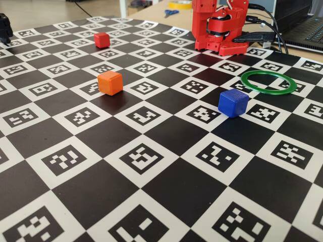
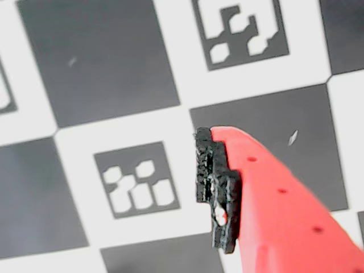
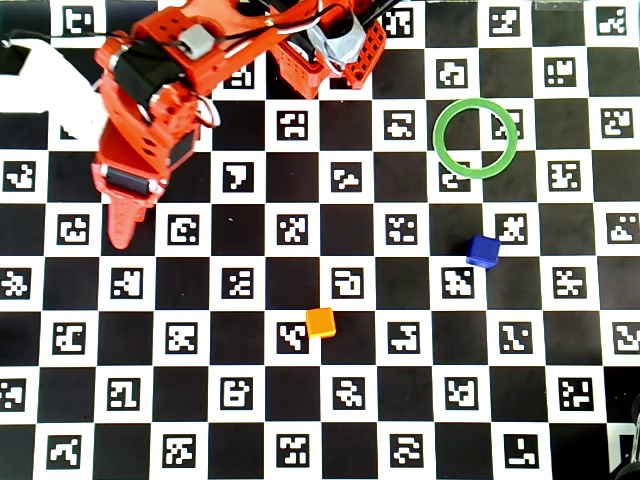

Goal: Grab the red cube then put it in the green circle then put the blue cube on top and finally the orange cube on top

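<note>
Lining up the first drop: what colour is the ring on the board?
Green: a thin glossy ring, empty inside, clearest in the fixed view.

A: Overhead: the arm point(image 3: 150, 110) is covering its patch of board. Not making out the red cube point(image 1: 101, 40) there; it's showing in the fixed view only.
B: The fixed view's top edge is cutting the arm off. Gripper point(image 3: 120, 232)?
A: Wrist view is showing one finger point(image 2: 219, 187), blurred, running off the bottom and right edges. Not telling whether the jaws are parted.
</note>
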`<state>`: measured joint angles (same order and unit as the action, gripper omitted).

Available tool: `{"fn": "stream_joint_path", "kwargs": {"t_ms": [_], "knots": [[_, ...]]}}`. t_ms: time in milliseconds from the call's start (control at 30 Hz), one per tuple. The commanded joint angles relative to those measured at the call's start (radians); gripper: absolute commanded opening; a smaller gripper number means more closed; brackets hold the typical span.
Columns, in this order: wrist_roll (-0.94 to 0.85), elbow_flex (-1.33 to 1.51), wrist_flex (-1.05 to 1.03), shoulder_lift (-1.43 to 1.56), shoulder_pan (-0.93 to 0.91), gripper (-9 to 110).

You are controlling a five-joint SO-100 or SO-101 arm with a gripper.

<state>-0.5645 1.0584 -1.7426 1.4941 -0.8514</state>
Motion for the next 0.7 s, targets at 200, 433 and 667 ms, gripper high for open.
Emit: {"fn": "stream_joint_path", "kwargs": {"t_ms": [200, 433, 667], "knots": [[-0.146, -0.046, -0.083, -0.052, -0.078, 47], [-0.216, 0.044, -0.025, -0.094, -0.104, 47], [-0.233, 0.178, 0.094, -0.121, -0.118, 46]]}}
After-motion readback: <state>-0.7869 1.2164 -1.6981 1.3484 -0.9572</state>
